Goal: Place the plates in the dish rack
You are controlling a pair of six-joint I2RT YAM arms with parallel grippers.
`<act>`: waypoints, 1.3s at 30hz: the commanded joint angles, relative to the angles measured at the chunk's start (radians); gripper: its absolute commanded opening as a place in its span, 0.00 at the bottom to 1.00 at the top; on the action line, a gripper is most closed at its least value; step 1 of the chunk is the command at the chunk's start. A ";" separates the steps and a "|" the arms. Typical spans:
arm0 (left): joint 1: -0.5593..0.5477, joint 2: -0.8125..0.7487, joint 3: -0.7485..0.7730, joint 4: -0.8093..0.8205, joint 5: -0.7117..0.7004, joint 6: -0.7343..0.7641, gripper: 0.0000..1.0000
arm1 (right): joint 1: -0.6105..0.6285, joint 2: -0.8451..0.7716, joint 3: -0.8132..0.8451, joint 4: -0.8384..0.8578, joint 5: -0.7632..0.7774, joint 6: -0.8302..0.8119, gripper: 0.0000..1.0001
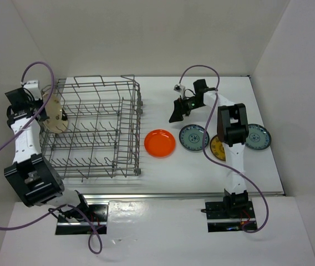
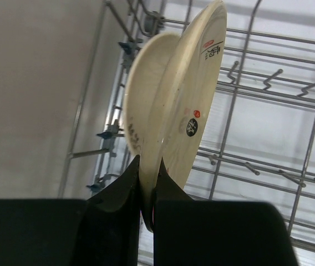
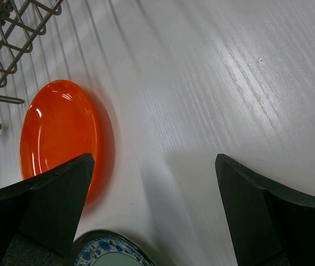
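Left wrist: left gripper point(image 2: 146, 185) pinches a cream plate point(image 2: 181, 124) at the dish rack point(image 2: 268, 86) — right gripper point(image 3: 155, 166) gapes.

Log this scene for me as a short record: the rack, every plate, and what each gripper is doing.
rack: on the table's left part
left gripper: shut on the cream plate, held on edge at the rack's left side
right gripper: open, empty, above the table
orange plate: flat on the table, right of the rack
blue plate: flat, right of the orange plate
yellow plate: partly hidden under the right arm
second blue plate: flat, far right
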 commanded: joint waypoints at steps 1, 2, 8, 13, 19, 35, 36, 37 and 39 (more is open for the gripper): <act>0.001 0.017 0.036 0.048 0.103 0.013 0.00 | 0.000 0.040 -0.042 -0.061 0.066 -0.021 0.99; 0.001 0.017 0.036 0.057 0.103 0.004 0.00 | 0.000 0.040 -0.042 -0.061 0.066 -0.021 0.99; 0.001 0.059 0.027 0.057 0.097 -0.016 0.00 | 0.000 0.029 -0.062 -0.087 0.091 -0.035 0.98; 0.011 0.091 0.027 0.077 0.049 -0.027 0.00 | 0.000 0.006 -0.095 -0.087 0.100 -0.035 0.98; 0.011 0.158 0.039 0.086 0.059 -0.056 0.00 | 0.018 0.006 -0.096 -0.087 0.111 -0.035 0.96; -0.031 0.286 0.109 -0.016 0.025 -0.085 0.23 | 0.055 -0.009 -0.143 -0.124 0.180 -0.044 0.92; -0.031 0.286 0.110 -0.016 0.025 -0.085 0.27 | 0.055 -0.009 -0.143 -0.124 0.180 -0.044 0.92; -0.031 0.286 0.122 -0.035 0.025 -0.085 0.32 | 0.055 -0.009 -0.143 -0.136 0.180 -0.044 0.91; -0.031 0.295 0.131 -0.058 0.013 -0.094 0.47 | 0.055 -0.009 -0.143 -0.145 0.191 -0.044 0.91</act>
